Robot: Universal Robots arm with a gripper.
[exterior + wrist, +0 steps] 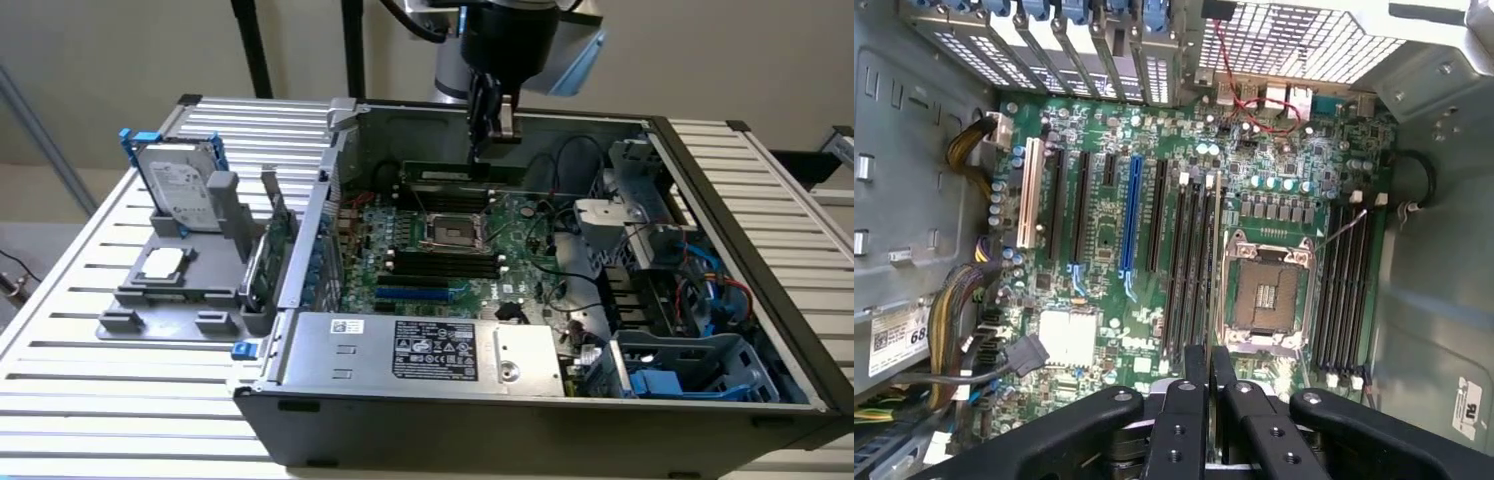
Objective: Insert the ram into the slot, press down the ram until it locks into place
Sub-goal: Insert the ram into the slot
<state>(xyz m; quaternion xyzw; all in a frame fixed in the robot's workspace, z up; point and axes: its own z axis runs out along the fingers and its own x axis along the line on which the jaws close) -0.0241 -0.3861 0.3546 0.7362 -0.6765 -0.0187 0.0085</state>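
My gripper [483, 150] hangs over the open computer case, shut on the ram [445, 173], a thin green stick held level above the motherboard. In the wrist view the fingers [1194, 375] are pressed together and the ram [1215, 260] shows edge-on as a thin pale line. That line runs along the bank of black slots [1189, 270] beside the CPU socket [1264, 295], close to the slot nearest the socket. A second bank of slots [1344, 285] lies on the socket's other side. In the exterior view the near bank of black slots [441, 263] sits below the socket [451, 232]. The ram is still clear of the board.
A blue slot [1129, 215] and other long card slots lie beyond the ram banks. The power supply [420, 350] fills the case's near side, with a drive cage [694, 365] and cables on the exterior view's right. Outside the case stand an upright green card [276, 250] and a hard drive [180, 190].
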